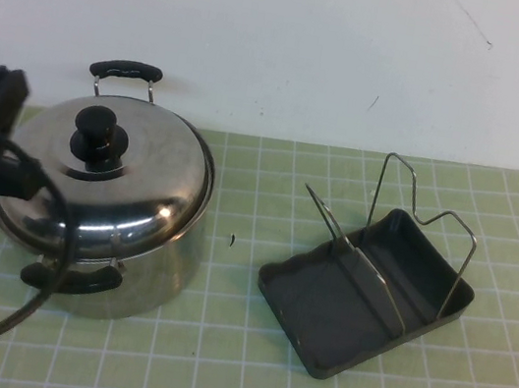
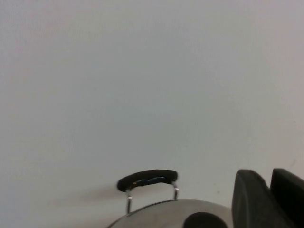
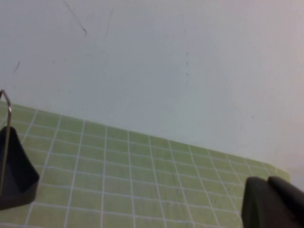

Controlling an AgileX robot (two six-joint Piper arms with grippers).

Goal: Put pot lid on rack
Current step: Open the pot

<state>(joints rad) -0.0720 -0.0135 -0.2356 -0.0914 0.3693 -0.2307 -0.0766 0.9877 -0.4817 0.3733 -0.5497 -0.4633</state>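
The task has barely begun. The round, domed, shiny stainless-steel pot lid (image 1: 112, 184) with its black centre knob (image 1: 98, 134) sits on the deep steel pot (image 1: 141, 274) with two black handles, at the left of the green gridded counter (image 1: 211, 365). It looks slightly tilted, its near-right edge overhanging the pot's rim. The far black handle (image 1: 126, 70) of the pot shows behind it.

The dark grey rectangular plastic rack (image 1: 362, 296) with bent silver wire uprights (image 1: 425, 217) stands well apart to the right, holding nothing.

The left end effector (image 2: 268, 199) is at the far-left side of the pot, close to the lid's knob; in the left wrist view its dark fingers appear just beside the knob, with the lid's rim below. Its fingers are nearly closed, though whether they are starting to open cannot be told, and nothing shows it gripping the knob.

The right end effector (image 3: 273, 202) is out of the high view, hanging near the right of the counter past the rack, fully closed and empty.

Left to do, in my judgement: take the knob, lift the lid off the pot, carry it right, and stand it between the wire uprights.
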